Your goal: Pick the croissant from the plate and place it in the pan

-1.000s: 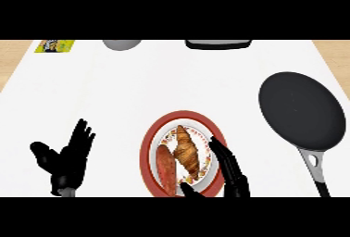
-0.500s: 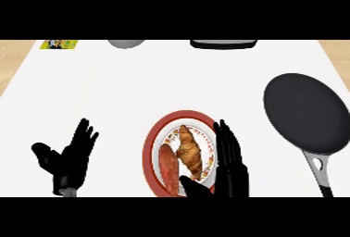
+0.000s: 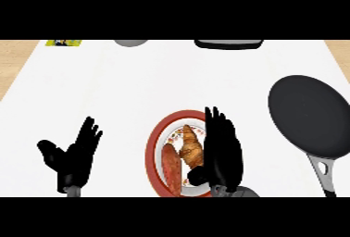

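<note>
Near the lower edge of the white worktop [image 3: 137,83], a round red-rimmed plate [image 3: 159,139] carries the golden-brown croissant [image 3: 191,148], with a reddish sausage-like piece [image 3: 172,169] at its left. Right hand [image 3: 222,152], fingers straight and open, sits over the plate's right side, just beside the croissant and covering that rim. Black round frying pan [image 3: 308,118] with grey handle lies well apart at right, bare worktop between. Left hand [image 3: 71,157] rests open, fingers up, lower left. Far edge: grey round object [image 3: 131,42], dark tray-like object [image 3: 229,44], yellow packet [image 3: 64,42].
</note>
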`<action>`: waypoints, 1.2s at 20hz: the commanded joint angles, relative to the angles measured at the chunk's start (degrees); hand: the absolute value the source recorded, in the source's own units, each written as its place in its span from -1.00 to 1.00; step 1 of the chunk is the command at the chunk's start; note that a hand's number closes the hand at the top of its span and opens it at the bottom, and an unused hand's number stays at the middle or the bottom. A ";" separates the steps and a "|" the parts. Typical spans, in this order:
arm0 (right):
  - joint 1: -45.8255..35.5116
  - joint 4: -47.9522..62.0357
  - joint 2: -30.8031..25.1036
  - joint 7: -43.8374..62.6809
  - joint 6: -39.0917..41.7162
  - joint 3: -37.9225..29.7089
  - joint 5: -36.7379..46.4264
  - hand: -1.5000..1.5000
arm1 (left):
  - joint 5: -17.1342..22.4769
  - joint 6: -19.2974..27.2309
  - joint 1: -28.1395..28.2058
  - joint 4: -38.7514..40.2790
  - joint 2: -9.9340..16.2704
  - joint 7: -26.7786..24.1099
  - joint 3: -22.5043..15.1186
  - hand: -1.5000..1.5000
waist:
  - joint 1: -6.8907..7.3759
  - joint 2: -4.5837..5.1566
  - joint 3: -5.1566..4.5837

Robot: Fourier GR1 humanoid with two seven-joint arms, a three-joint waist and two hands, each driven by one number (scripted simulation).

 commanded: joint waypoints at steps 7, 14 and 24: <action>-15.19 10.03 0.11 9.63 16.54 -5.43 -13.74 -1.00 | 0.34 -1.91 1.31 -0.84 0.49 0.45 1.36 0.00 | -0.25 -0.10 0.07; -13.80 9.85 0.10 13.44 18.46 -1.06 -21.85 -1.00 | -0.79 -2.00 0.07 2.78 -1.47 -0.73 1.76 0.00 | -1.01 -0.16 0.06; -17.22 19.15 0.10 7.64 5.35 1.50 -20.02 -1.00 | -4.26 -0.39 0.31 -1.83 -2.36 4.16 2.23 0.00 | -0.52 -0.08 0.11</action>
